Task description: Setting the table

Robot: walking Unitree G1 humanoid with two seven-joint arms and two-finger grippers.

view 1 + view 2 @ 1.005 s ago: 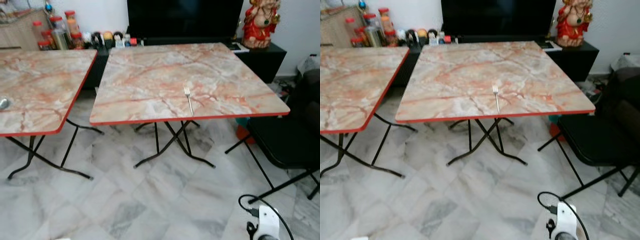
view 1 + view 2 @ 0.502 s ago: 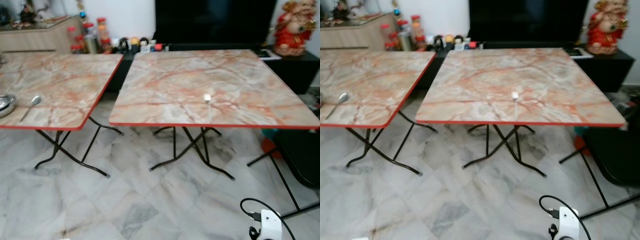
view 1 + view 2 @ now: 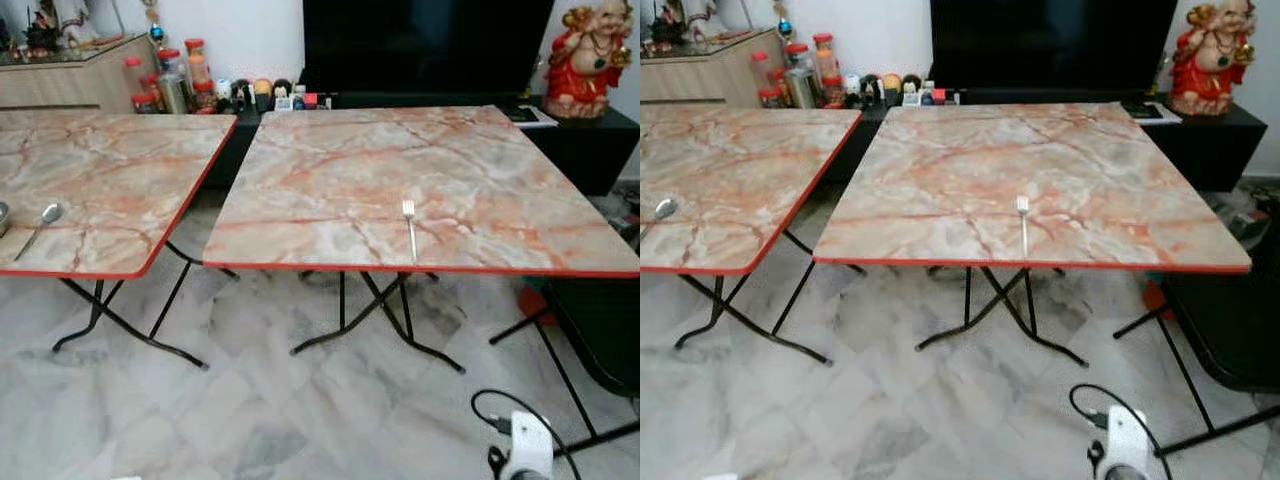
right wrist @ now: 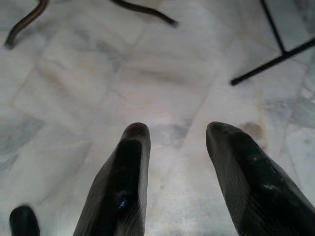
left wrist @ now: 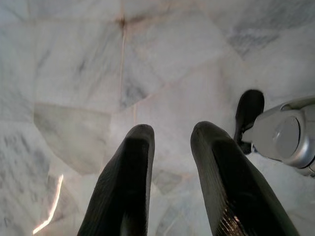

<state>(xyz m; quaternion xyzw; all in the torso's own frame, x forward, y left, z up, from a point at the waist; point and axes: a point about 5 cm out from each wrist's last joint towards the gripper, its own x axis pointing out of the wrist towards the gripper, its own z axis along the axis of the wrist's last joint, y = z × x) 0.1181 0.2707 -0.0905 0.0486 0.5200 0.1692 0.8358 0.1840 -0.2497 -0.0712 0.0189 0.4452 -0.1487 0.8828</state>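
A silver metal fork (image 3: 1023, 224) lies near the front edge of a square marble-patterned, red-rimmed table (image 3: 940, 170); a silver spoon (image 3: 660, 213) rests on the neighbouring matching table (image 3: 730, 170).

Both head eyes look forward and down from standing height at two marble tables (image 3: 420, 170) beyond bare floor (image 3: 250, 400), sharing nearly the whole scene; each wrist camera points down at floor tiles, close

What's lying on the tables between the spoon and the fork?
Nothing: from the spoon to the fork is bare marble tabletop, broken by a floor gap between the tables, seen in the left eye view.
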